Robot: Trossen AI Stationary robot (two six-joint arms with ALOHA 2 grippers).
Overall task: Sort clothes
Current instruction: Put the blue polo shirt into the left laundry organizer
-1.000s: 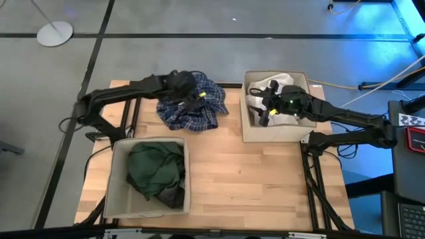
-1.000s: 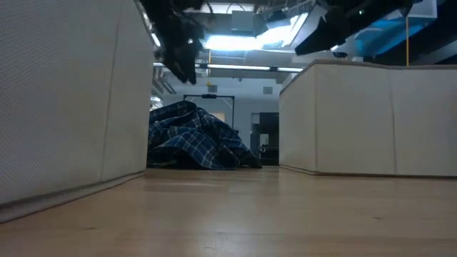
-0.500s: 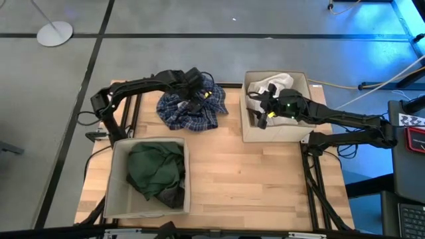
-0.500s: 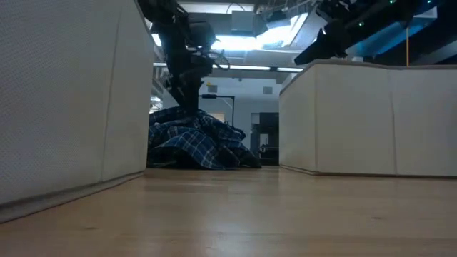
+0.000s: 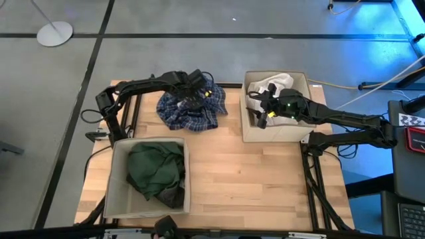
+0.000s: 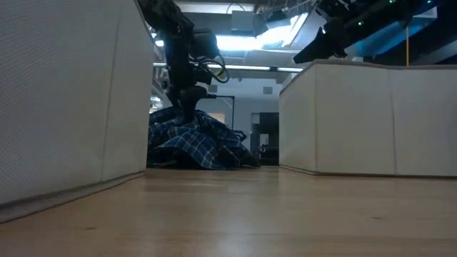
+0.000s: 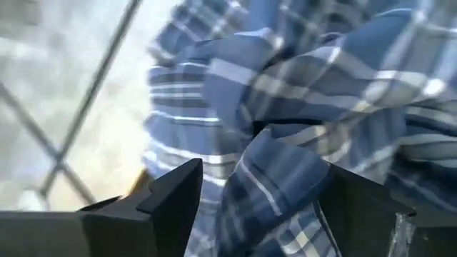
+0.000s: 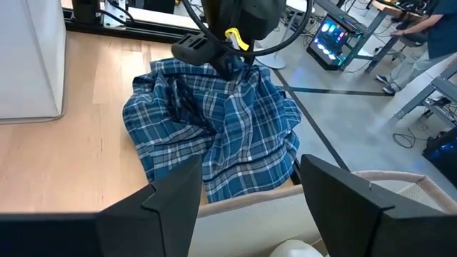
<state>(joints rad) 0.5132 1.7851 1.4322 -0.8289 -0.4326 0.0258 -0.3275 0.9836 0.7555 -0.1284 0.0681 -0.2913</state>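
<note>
The blue-and-white plaid shirt (image 5: 192, 111) lies heaped on the wood at the table's far side, between the two bins; it also shows in the low view (image 6: 203, 139) and the right wrist view (image 8: 221, 135). My left gripper (image 5: 196, 93) is open, pointing down at the top of the heap, with a raised fold (image 7: 285, 171) between its fingers. My right gripper (image 5: 262, 113) is open and empty above the right bin (image 5: 275, 131), which holds the white piece (image 5: 272, 85). The dark green piece (image 5: 156, 169) and the dark grey-black piece (image 5: 174, 196) lie in the left bin (image 5: 113, 179). My left gripper comes at the top of the plaid shirt's heap (image 8: 235, 75) from above, pointing down, with one open finger (image 7: 171, 196) on each side of a raised fold. I cannot tell whether the fingers touch the cloth. The shirt lies slack on the table.
Bare wood (image 5: 252, 172) lies between the two bins toward the near edge. The beige bin walls (image 6: 71, 100) stand high on both sides in the low view. The shirt lies close to the table's far edge. A person (image 8: 428, 25) is in the room beyond the table.
My left gripper has gone mainly down, from above the shirt's middle onto the top of the heap. The shirt has kept its place. My right gripper has stayed over the right bin.
</note>
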